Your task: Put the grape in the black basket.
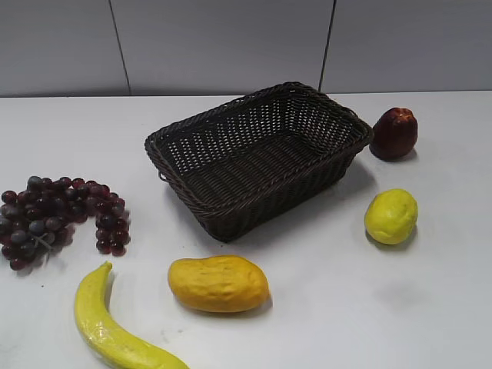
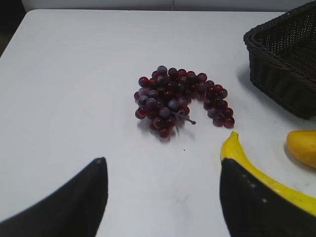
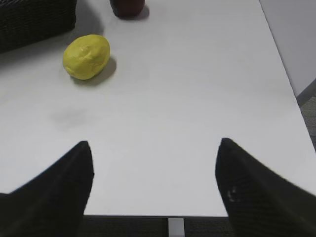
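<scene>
At far left we saw the grape (image 1: pixel 58 219), a dark red-purple bunch with greyish berries, lying on the table (image 1: pixel 430 307), its edge cut off. The banana (image 1: pixel 115 327) ran out of frame. The black basket (image 1: pixel 257 154) stood apart, mid-table. Our left gripper (image 2: pixel 163 197) and right gripper (image 3: pixel 153 185) were spread, holding nothing.

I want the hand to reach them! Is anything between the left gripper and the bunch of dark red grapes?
No. Left wrist view: only bare white table between the left gripper and the grapes.
</scene>
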